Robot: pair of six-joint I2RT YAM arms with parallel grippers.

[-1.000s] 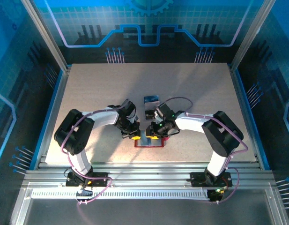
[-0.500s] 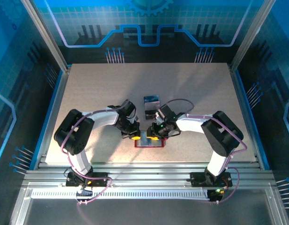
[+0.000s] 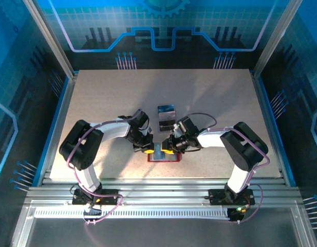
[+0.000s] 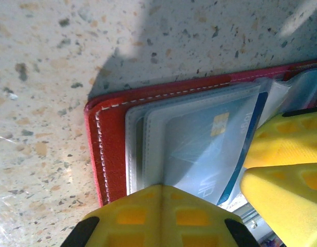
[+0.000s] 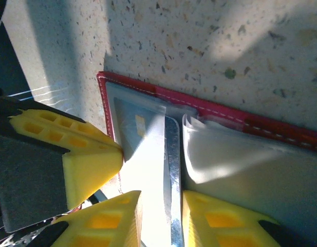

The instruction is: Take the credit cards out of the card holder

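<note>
The card holder (image 3: pixel 165 159) lies opened flat near the front edge of the speckled stone-look table (image 3: pixel 107 92). It is red leather with pale stitching, rounded corners and cloudy clear plastic sleeves. One sleeve holds a pale blue credit card (image 4: pixel 204 149) with a gold chip. The left gripper (image 4: pixel 161 194), its yellow, waffle-pocketed jaws shut together, presses on that sleeve's edge. The right gripper (image 5: pixel 161 208) stands just beside it, jaws narrowly parted astride a shiny strip at the fold, not visibly clamping it. Two loose cards (image 3: pixel 166 109) lie on the table just beyond the holder.
</note>
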